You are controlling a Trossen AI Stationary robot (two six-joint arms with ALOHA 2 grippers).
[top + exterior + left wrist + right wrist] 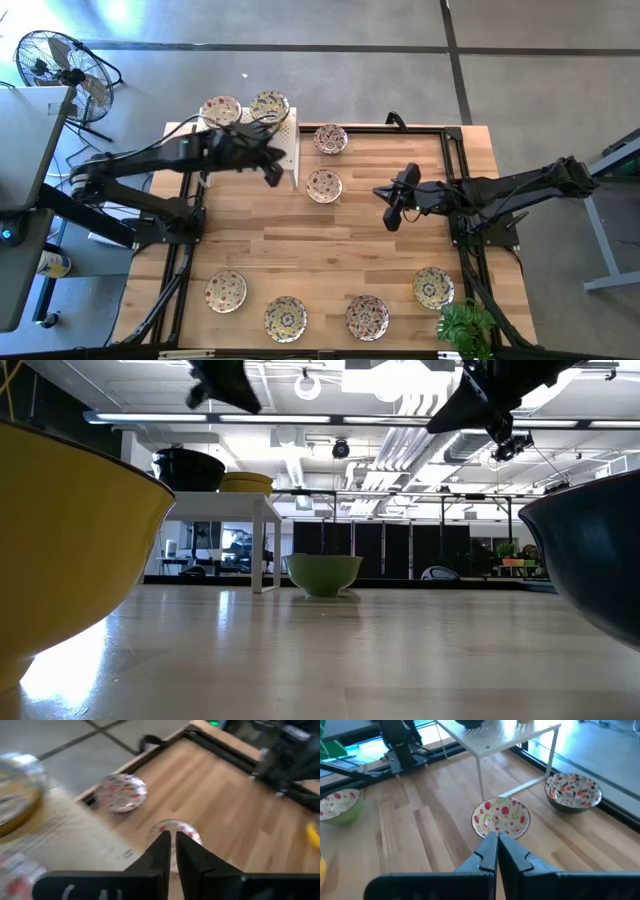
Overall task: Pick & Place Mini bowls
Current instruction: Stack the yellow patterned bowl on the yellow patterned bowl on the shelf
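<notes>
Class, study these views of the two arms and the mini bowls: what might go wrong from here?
1. The left gripper hangs at the edge of the white rack; a swing might clip it and shake the three bowls on top.
2. The right gripper, shut, points at the middle bowl; descending closed could shove it.

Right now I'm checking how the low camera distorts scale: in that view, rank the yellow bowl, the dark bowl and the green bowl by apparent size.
1. Yellow bowl, filling the left edge.
2. Dark bowl at the right edge, also cropped.
3. Green bowl, far smaller.

The first two look big mainly through nearness to the camera; true sizes cannot be ranked.
</notes>
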